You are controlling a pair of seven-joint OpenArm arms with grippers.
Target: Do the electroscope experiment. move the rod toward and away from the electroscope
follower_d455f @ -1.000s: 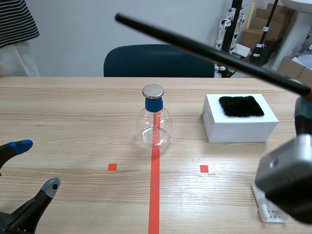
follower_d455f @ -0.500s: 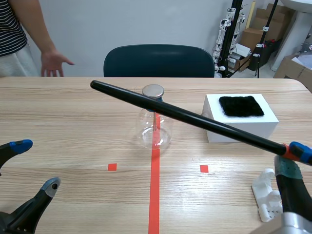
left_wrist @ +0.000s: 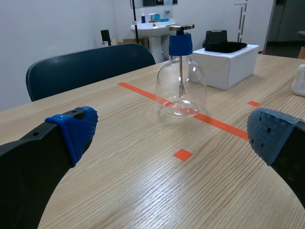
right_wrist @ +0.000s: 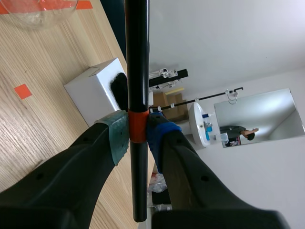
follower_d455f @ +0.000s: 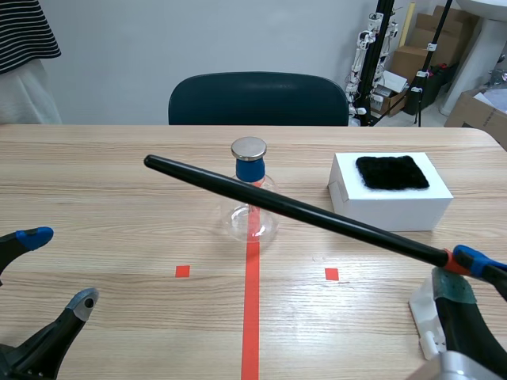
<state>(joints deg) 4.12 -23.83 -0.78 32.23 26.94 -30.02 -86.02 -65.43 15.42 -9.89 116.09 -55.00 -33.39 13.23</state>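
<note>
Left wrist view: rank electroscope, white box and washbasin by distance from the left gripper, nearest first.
1. electroscope, straight ahead of the left gripper.
2. white box, behind the electroscope, toward the gripper's right-finger side.
3. washbasin, far back in the room.

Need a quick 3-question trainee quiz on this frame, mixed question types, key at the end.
1. True or false: the left gripper holds the electroscope.
2. Where does the right gripper grip the rod? A) at its orange band B) at its far tip C) at its middle
3. What lies on top of the white box?

Key: 1 false, it is open and apart from it; 2 A; 3 a black cloth.
</note>
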